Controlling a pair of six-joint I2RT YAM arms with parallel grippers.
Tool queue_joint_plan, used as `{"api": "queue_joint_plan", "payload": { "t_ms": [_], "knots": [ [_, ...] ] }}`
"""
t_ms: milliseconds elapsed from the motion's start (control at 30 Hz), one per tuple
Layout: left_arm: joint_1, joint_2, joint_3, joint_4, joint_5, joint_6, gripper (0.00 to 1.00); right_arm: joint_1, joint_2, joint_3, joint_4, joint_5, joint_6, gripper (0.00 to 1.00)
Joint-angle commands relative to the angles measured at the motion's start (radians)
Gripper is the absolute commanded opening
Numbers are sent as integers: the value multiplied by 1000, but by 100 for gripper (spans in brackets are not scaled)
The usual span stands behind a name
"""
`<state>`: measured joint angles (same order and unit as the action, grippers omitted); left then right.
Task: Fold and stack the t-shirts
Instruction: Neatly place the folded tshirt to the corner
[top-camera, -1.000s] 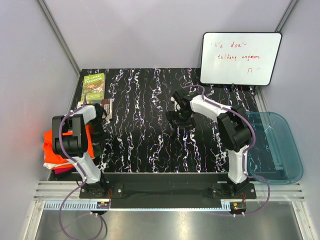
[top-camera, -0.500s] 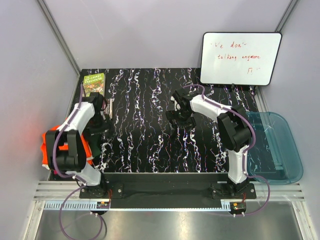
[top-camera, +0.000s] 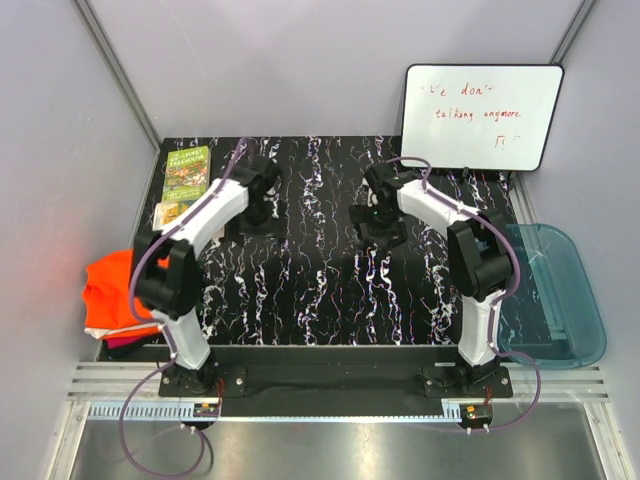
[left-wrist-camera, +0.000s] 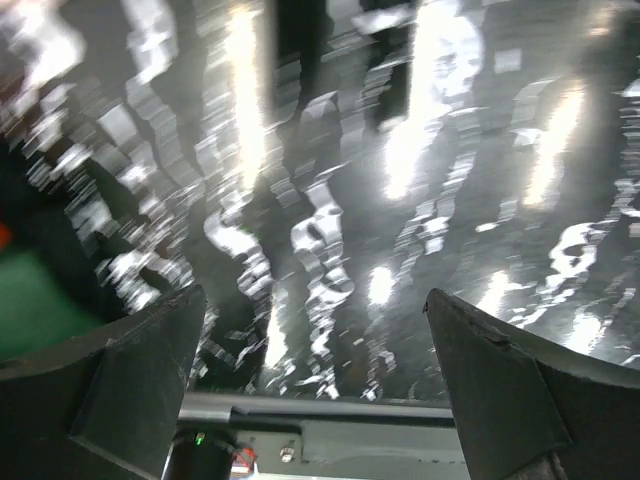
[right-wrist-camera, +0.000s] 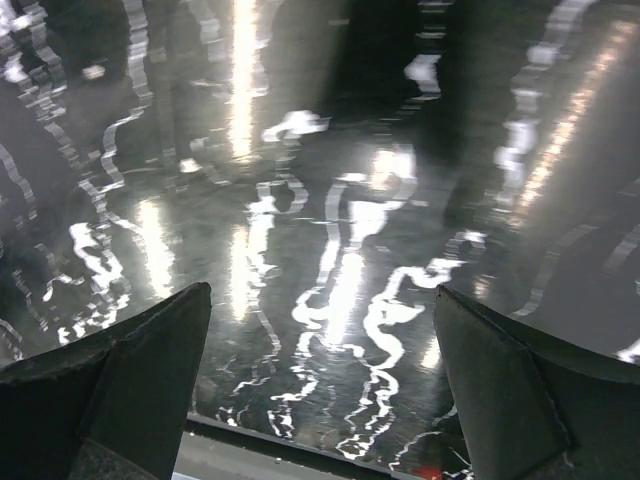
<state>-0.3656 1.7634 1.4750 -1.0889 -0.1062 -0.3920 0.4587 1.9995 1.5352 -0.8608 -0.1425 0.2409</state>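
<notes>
Black tabletop with white marbled streaks, glossy, strong glare in both wrist views. Plain grey walls. Metal frame posts at 11 and 1. Handwritten whiteboard at 1, against the back wall. Grey metal ledge at 6.

T-shirts partly behind left arm, seemingly

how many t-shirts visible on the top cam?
3, stacked at the left edge of the table: orange t-shirt on top, white t-shirt under it, dark reddish layer lowest. Others may be hidden.
</notes>
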Motion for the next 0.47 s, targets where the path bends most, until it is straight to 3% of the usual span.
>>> {"api": "queue_joint_plan", "payload": {
  "t_ms": [0, 433],
  "knots": [
    [-81, 99, 128, 1, 39, 39, 99, -60, -59, -32, -3, 67, 17, 100],
    [-107, 171, 192, 11, 19, 93, 99, -210, -70, -103, -1, 118, 29, 100]
  ]
}}
